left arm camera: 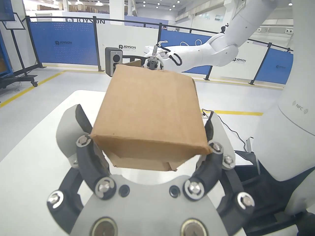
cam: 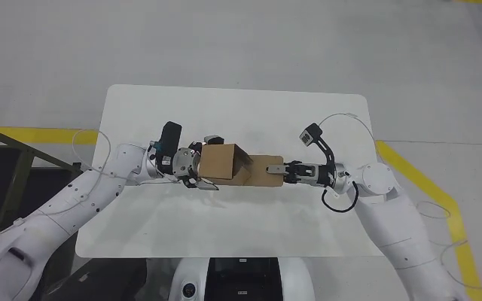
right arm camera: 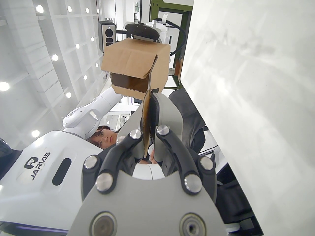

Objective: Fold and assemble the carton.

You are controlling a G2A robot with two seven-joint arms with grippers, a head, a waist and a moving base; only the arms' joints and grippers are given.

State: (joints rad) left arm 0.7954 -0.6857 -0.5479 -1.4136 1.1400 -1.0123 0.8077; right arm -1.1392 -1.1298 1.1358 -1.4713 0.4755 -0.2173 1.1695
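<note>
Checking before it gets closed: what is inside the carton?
Through the open end of the carton, only bare brown inner walls show. Deeper in is dark and partly covered by a flap.

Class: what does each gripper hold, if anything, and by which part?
Only the right holds the carton: left gripper is open around its body's end, right gripper pinches an outstretched flap.

The right gripper (left arm camera: 153, 65) is mostly hidden behind the far edge of the brown cardboard carton (left arm camera: 150, 109), whose dark inside cannot be made out.

a white table (cam: 226, 113) on grey floor (cam: 226, 38) marked with yellow lines (cam: 45, 135).
</note>
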